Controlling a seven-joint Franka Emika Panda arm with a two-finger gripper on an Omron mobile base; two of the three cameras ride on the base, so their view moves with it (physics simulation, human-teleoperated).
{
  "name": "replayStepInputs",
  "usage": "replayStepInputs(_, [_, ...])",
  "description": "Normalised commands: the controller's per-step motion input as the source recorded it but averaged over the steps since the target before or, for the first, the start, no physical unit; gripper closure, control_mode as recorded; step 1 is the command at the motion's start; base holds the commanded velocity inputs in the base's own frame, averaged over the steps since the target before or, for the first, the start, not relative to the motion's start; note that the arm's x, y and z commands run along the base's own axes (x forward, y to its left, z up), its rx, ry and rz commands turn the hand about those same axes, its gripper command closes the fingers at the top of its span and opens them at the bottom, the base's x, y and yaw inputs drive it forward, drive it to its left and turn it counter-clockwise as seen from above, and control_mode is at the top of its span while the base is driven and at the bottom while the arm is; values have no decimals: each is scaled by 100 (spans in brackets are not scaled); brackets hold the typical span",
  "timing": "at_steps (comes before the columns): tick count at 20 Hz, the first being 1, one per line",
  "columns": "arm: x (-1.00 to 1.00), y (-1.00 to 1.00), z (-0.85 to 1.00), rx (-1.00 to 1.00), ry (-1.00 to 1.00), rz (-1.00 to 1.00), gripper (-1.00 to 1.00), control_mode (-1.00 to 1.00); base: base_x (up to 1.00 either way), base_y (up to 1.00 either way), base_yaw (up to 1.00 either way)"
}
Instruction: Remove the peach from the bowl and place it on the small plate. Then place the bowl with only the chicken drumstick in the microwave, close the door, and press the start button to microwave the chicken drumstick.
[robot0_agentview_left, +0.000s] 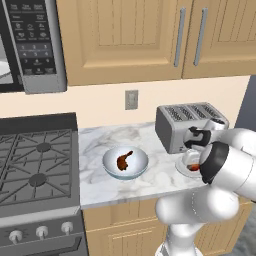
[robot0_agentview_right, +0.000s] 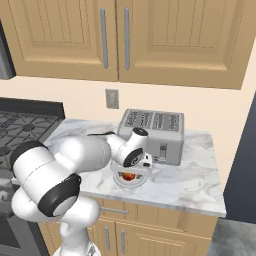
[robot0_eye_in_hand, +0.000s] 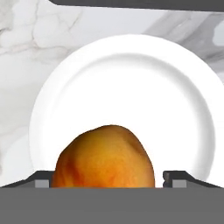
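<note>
round orange-red peach, white small plate

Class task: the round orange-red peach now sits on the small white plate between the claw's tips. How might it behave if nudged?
The round orange-red peach would probably roll, since it looks smooth and rounded. The small white plate seems nearly flat, so its shallow rim may barely stop it. The claw stands open, so nothing steadies the fruit.
</note>
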Motion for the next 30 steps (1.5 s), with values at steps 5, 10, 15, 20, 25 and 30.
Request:
replayStepInputs(5, [-4,-1,33,0,0,0,-100,-100,0,0,0])
replayStepInputs(10, [-8,0,56,0,-2,0,-100,-100,0,0,0])
replayStepInputs(15, [-12,49,38,0,-4,-1,-100,-100,0,0,0])
replayStepInputs(20, [-1,100,0,0,-6,0,-100,-100,0,0,0])
replayStepInputs(25, [-5,88,0,3,-2,0,-100,-100,0,0,0])
replayStepInputs(30, [0,69,0,12,3,0,-100,-100,0,0,0])
